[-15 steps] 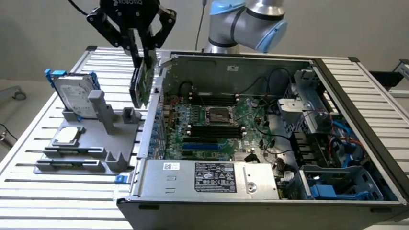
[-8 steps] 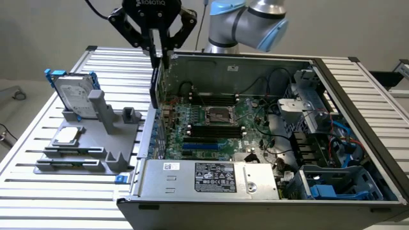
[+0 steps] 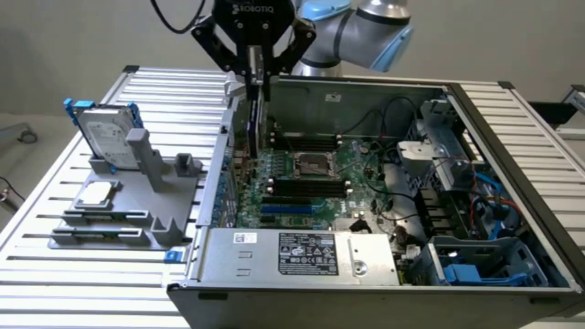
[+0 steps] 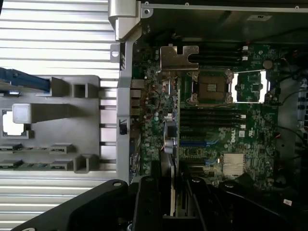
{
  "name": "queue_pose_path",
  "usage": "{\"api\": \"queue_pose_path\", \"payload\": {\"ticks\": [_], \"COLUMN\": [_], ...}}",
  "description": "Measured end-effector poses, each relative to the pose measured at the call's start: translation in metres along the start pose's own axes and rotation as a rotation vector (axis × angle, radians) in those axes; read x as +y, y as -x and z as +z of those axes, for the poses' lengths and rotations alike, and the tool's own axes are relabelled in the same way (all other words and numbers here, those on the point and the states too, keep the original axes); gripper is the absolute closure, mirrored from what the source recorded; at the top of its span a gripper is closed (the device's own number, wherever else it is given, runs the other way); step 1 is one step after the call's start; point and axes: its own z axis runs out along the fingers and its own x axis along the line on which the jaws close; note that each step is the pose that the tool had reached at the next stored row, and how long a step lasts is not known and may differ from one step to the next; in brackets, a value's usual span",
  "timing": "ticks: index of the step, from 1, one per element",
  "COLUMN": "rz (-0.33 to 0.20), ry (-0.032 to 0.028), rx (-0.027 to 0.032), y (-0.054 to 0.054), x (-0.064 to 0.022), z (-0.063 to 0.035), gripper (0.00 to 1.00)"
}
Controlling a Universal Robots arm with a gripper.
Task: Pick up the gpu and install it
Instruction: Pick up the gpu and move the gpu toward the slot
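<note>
Looking at the bench, I see the gripper (image 3: 257,72) with its fingers closed tight on the gpu (image 3: 256,116). The card hangs on its edge inside the open computer case (image 3: 366,96), close to the case wall on the exterior view's left, above the green board (image 3: 364,192). The hard drive (image 3: 105,133) stands in the grey holder (image 3: 137,199) beside the case.

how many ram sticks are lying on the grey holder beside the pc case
2. One ram stick lies in the grey holder's slot beside the square silver chip; the second ram stick lies in the next slot, nearer the camera. None looks hidden.
</note>
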Motion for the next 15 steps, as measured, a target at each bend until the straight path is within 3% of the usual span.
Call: {"api": "queue_pose_path", "payload": {"ticks": [15], "rz": [0.000], "ry": [-0.0055], "rx": [0.0000], "y": [0.068], "x": [-0.0018], "z": [0.0283], "gripper": [0.74]}}
